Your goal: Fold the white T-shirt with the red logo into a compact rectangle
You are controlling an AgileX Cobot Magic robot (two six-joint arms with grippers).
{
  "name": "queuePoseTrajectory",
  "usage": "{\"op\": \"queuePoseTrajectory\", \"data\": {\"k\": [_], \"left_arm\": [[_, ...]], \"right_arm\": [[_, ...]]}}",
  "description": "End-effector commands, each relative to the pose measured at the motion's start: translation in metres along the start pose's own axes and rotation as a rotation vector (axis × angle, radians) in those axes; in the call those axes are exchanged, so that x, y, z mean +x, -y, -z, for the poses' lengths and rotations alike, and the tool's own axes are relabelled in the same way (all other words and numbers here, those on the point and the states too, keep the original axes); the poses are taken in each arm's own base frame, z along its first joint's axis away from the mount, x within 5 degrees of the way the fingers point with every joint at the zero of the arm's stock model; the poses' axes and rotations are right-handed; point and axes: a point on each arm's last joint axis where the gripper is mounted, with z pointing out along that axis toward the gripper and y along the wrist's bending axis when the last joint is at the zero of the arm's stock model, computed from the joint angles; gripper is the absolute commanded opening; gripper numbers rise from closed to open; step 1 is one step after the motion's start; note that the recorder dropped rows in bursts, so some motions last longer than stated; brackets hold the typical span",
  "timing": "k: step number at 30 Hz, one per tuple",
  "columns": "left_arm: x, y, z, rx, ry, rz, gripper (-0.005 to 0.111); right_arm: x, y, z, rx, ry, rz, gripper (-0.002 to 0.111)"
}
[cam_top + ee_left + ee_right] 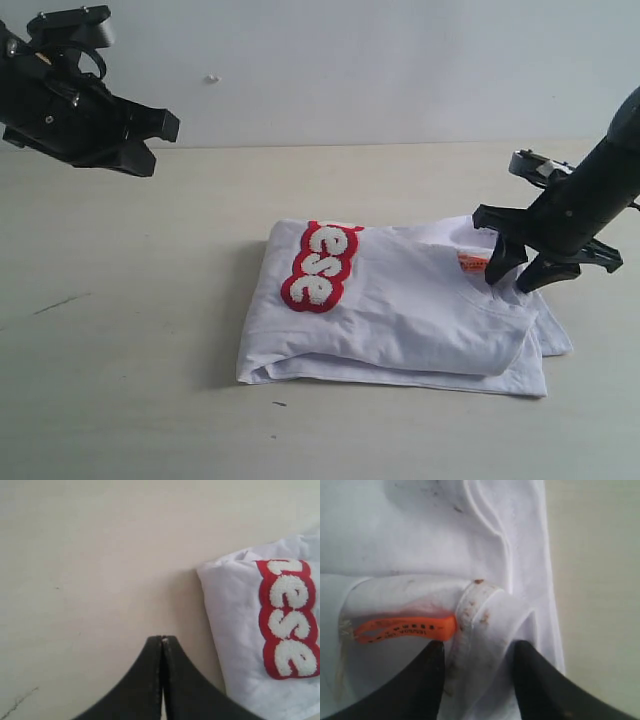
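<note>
The white T-shirt (420,310) lies folded into a thick bundle on the table, with the red logo (322,265) bent over its far left corner and showing the letters "ese". An orange neck tag (472,262) shows at the far right by the collar. My right gripper (518,282) stands open over that right edge, its fingers straddling the ribbed collar (472,615) next to the orange tag (405,628). My left gripper (150,140) hangs shut and empty high at the far left, well away from the shirt (250,630); the logo (290,617) shows off to one side of it.
The pale table (120,330) stretches bare on the left and in front of the bundle. A white wall (350,60) closes the back. A small dark mark (60,303) lies on the table at the left.
</note>
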Motion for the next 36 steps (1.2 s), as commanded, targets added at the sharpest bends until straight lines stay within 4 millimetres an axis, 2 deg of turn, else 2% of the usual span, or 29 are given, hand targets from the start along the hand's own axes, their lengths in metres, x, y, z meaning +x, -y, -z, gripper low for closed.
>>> {"op": "queuePoseTrajectory", "data": {"k": [1, 4, 10, 14, 16, 19, 20, 22, 25, 26, 27, 29, 30, 34, 35, 36], "left_arm": [[-0.001, 0.001, 0.003, 0.006, 0.023, 0.005, 0.0], [-0.001, 0.001, 0.003, 0.006, 0.023, 0.005, 0.0], [-0.001, 0.001, 0.003, 0.005, 0.027, -0.008, 0.0], [-0.001, 0.001, 0.003, 0.005, 0.027, -0.008, 0.0], [-0.001, 0.001, 0.003, 0.005, 0.029, -0.008, 0.0], [-0.001, 0.0, -0.001, 0.003, 0.022, -0.008, 0.0], [-0.001, 0.0, -0.001, 0.003, 0.022, -0.008, 0.0], [-0.001, -0.001, -0.003, 0.002, 0.019, -0.007, 0.0], [-0.001, -0.001, -0.003, 0.002, 0.018, -0.007, 0.0], [0.0, -0.001, -0.003, 0.004, 0.011, -0.007, 0.0], [0.001, 0.0, -0.003, 0.005, 0.002, -0.009, 0.0], [0.001, 0.0, -0.003, 0.006, -0.003, -0.009, 0.0], [0.001, 0.0, -0.003, 0.006, -0.003, -0.009, 0.0], [0.001, 0.0, -0.003, 0.005, 0.005, -0.011, 0.0], [0.001, 0.0, -0.003, 0.005, 0.005, -0.011, 0.0], [0.001, 0.0, -0.003, 0.007, 0.0, -0.01, 0.0]], "right_arm": [[-0.005, 0.001, -0.006, -0.009, 0.023, 0.044, 0.045], [-0.009, -0.007, -0.002, -0.08, 0.028, 0.085, 0.039], [-0.014, -0.025, 0.012, -0.229, -0.008, 0.188, 0.0], [-0.022, -0.035, 0.029, -0.255, 0.037, 0.271, 0.0], [-0.029, -0.042, 0.05, -0.239, 0.123, 0.327, 0.0], [-0.037, -0.055, 0.091, -0.176, 0.349, 0.448, 0.0], [-0.038, -0.056, 0.096, -0.166, 0.373, 0.46, 0.0], [-0.037, -0.057, 0.101, -0.143, 0.389, 0.492, 0.0], [-0.037, -0.048, 0.086, -0.111, 0.319, 0.438, 0.004], [-0.038, -0.045, 0.079, -0.105, 0.298, 0.424, 0.011], [-0.038, -0.043, 0.075, -0.098, 0.287, 0.426, 0.024], [-0.04, -0.043, 0.078, -0.086, 0.307, 0.425, 0.039], [-0.04, -0.044, 0.081, -0.085, 0.319, 0.421, 0.043], [-0.038, -0.05, 0.103, -0.083, 0.382, 0.378, 0.045], [-0.037, -0.052, 0.107, -0.085, 0.39, 0.37, 0.043], [-0.034, -0.053, 0.11, -0.099, 0.379, 0.34, 0.037]]}}
